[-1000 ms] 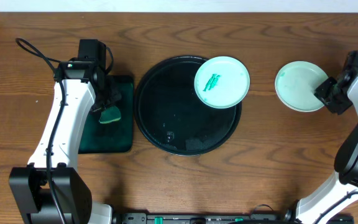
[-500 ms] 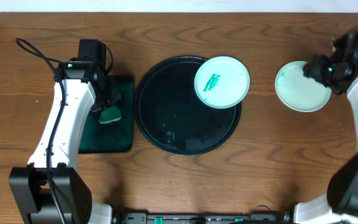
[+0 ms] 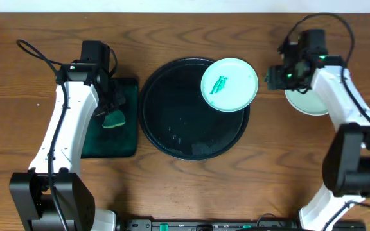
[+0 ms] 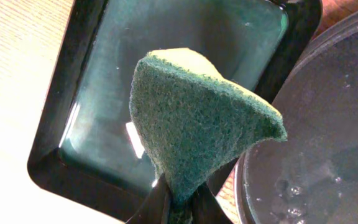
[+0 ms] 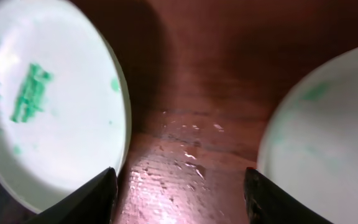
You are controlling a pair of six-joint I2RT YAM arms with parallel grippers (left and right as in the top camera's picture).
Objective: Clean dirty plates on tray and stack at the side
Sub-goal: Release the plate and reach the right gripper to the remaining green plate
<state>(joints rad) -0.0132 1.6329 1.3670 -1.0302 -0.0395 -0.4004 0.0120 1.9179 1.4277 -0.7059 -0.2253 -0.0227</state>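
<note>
**Right fingers spread between two plates**

We see the right gripper [image 5: 179, 190] spread wide and empty over bare wood. At its 9 o'clock the smeared plate [image 3: 230, 85] overlaps the rim of the black tray [image 3: 172, 128] at the tray's 1 o'clock. At its 3 o'clock lies the side plate [image 3: 313, 102]. Our left gripper [image 4: 178, 208] pinches a green sponge [image 4: 197, 130] above the green tray [image 3: 126, 138].

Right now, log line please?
left gripper: shut on sponge | right gripper: open, empty | smeared plate: on tray rim | side plate: off tray
</note>
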